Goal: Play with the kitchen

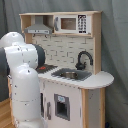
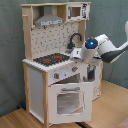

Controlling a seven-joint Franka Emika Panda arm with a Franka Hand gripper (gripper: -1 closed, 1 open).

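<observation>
The kitchen (image 1: 75, 95) (image 2: 55, 75) is a white and light-wood toy unit, seen in both exterior views. It has a grey hood (image 1: 39, 30) (image 2: 49, 21), a microwave (image 1: 70, 23) (image 2: 76, 11), a black-red stovetop (image 2: 50, 59), a sink (image 1: 70, 75) with a black faucet (image 1: 84, 59) (image 2: 75, 39), and a windowed oven door (image 2: 67, 101). The oven door stands slightly ajar. My white arm (image 1: 25, 75) (image 2: 102, 47) reaches over the counter by the sink. The dark gripper (image 2: 90, 73) hangs just off the counter's front corner, above the oven door's side.
Grey curtains hang behind the kitchen in both exterior views. The wooden floor (image 2: 107, 107) spreads in front of it. In the first exterior view my arm's bulky links hide most of the stovetop and the kitchen's left side.
</observation>
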